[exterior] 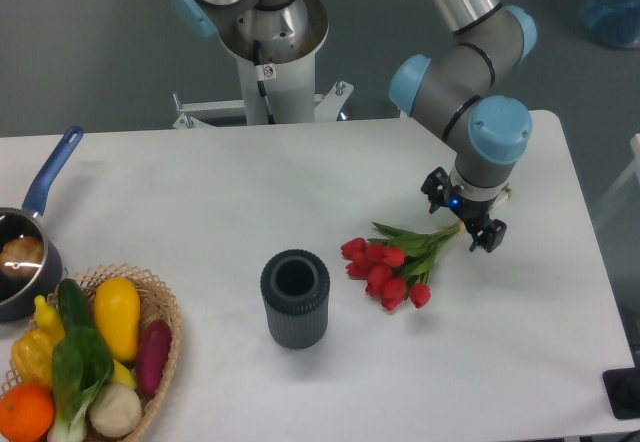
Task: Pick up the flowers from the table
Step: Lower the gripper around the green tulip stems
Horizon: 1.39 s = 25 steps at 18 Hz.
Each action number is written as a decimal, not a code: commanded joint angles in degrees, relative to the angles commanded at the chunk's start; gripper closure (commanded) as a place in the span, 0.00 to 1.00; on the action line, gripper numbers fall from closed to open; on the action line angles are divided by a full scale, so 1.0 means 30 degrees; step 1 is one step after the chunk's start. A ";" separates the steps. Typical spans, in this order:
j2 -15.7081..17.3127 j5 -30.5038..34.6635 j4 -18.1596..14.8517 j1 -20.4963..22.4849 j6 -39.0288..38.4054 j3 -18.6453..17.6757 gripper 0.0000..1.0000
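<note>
The table (pixel 200 192) is presenting a smooth, matt white surface, while the flowers (pixel 390 262) are showing soft red petals and slightly waxy-looking green leaves. The dark cylinder (pixel 295 300) is showing a ribbed, matt grey wall that looks like plastic or rubber, and the basket (pixel 160 307) is appearing as rough woven wicker holding glossy-skinned produce. The saucepan (pixel 20 262) is reading as shiny metal with a glossy blue handle, and the gripper (pixel 464 217) is looking like matt black plastic or metal.
</note>
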 joint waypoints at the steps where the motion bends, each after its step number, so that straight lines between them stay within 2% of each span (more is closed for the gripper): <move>1: -0.0030 -0.0001 0.0029 0.0058 0.0058 -0.0029 0.00; 16: -0.0118 -0.0001 0.0000 0.0468 0.0762 -0.0205 0.01; 22: -0.0089 -0.0001 0.0000 0.0527 0.0791 -0.0469 0.07; 25: -0.0088 0.0028 -0.0029 0.0498 0.0791 -0.0469 0.18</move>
